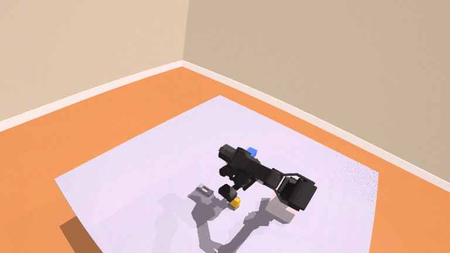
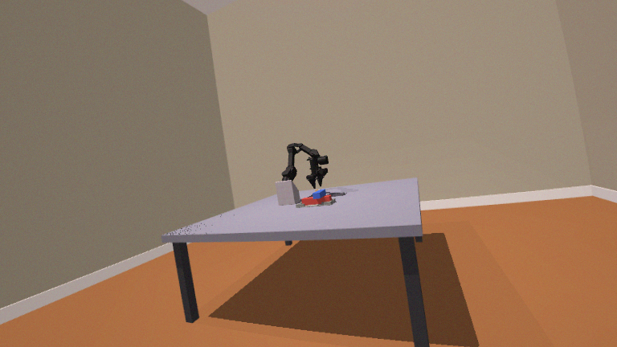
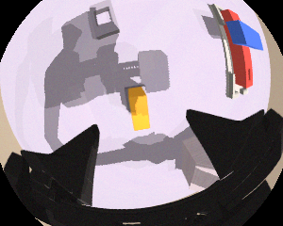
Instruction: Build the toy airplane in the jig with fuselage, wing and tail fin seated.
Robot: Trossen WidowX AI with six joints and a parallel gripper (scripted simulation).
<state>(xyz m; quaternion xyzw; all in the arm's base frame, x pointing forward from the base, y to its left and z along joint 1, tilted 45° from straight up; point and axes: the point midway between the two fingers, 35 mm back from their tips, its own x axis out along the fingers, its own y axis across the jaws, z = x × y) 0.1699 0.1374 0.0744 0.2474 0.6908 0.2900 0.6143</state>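
Observation:
The red fuselage point(image 2: 309, 200) point(image 3: 241, 66) lies lengthwise in the pale cradle point(image 3: 229, 77). The blue wing point(image 1: 251, 151) point(image 2: 319, 193) point(image 3: 245, 35) lies across its top; the joint under the wing is hidden. The yellow tail fin point(image 1: 235, 202) point(image 3: 139, 108) stands apart from them on the table, with a dark grey edge at its foot. My gripper point(image 2: 316, 185) point(image 3: 142, 121) is open and empty above the table. In the wrist view the fin shows between the fingertips, below them. The arm hides the fuselage in the top view.
A grey holder point(image 1: 198, 189) point(image 3: 106, 31) with a rectangular opening stands on the table point(image 1: 132, 170), on the other side of the fin from the cradle. The arm's pale base block point(image 1: 282, 208) point(image 2: 286, 193) stands near the fin and cradle. Arm shadows cross the table.

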